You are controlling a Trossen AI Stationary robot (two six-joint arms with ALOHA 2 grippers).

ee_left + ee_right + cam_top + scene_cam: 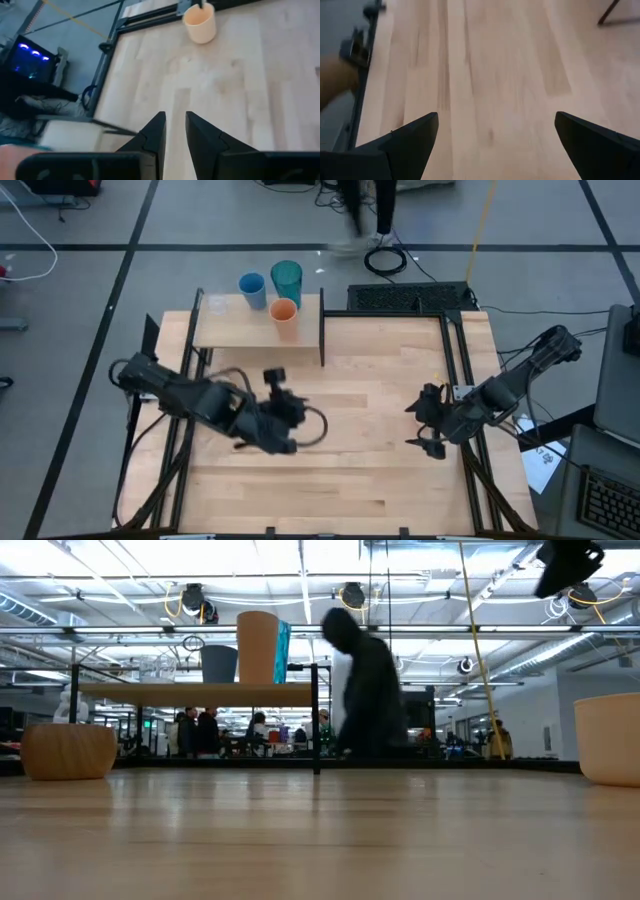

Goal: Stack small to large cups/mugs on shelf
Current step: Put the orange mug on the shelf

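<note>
Dark and narrow, the left claw (174,131) hangs over the middle of the surface (380,380) with its fingers drawn close together, only a slim gap between them, and nothing held. Ahead of it in its own wrist view a pale peach mug (200,22) stands upright on the bare wood, well apart from the fingertips, near a black frame rail. The right claw (432,425) is moving near the right edge of the surface, fingers spread wide and empty. Farther out, at the back left, the shelf (240,330) carries three cups close together at its right end: an orange cup (284,311) in front, a shorter blue cup (252,286) and a tall teal tumbler (287,277) behind it. From table height a tan mug (68,750) sits at the left and another pale one (610,737) at the right, both still down on the surface. To my eye the right arm is lining up for the peach mug; next it would have to reach down and close its fingers on the mug's wall.
</note>
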